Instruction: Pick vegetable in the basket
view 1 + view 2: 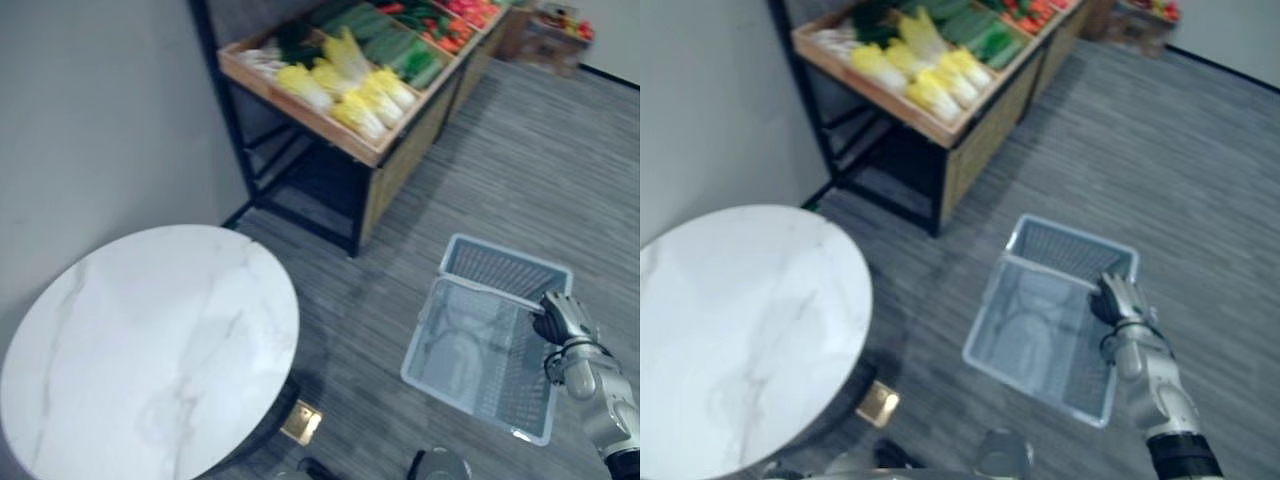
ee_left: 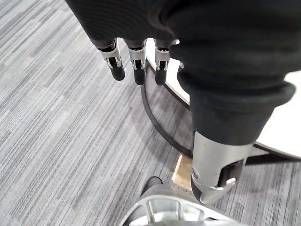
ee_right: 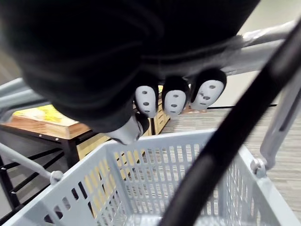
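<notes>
Basket (image 1: 487,345) of pale grey plastic mesh at the right side, well above the striped grey floor (image 1: 540,170), open side up. At its near right edge the right hand (image 1: 565,320), fingers (image 3: 175,101) curled in toward the palm and clamped on the handle (image 1: 495,292), a thin pale bar across the top of the basket. Mesh wall and rim of the basket right under this hand in the right wrist view.

Left hand (image 2: 138,66) hanging over the same floor, fingers straight and a little apart, tips down, close by the curved edge of the desk (image 1: 150,340). Desk round, with white marble top, at the left side. On the floor by its foot a small square plate (image 1: 300,422) of brass colour.

Further back, along the grey wall (image 1: 100,120), a wooden stand (image 1: 300,110) on a black metal frame. Vegetables (image 1: 380,60) lying in its compartments: pale yellow cabbages (image 1: 350,95) nearest, dark green leaves and some white ones beside them, then long green ones, then red ones further along. All of these well apart from the basket and from both hands.

Farthest, at the end of the stand, a low box (image 1: 555,30) with red and yellow things inside.
</notes>
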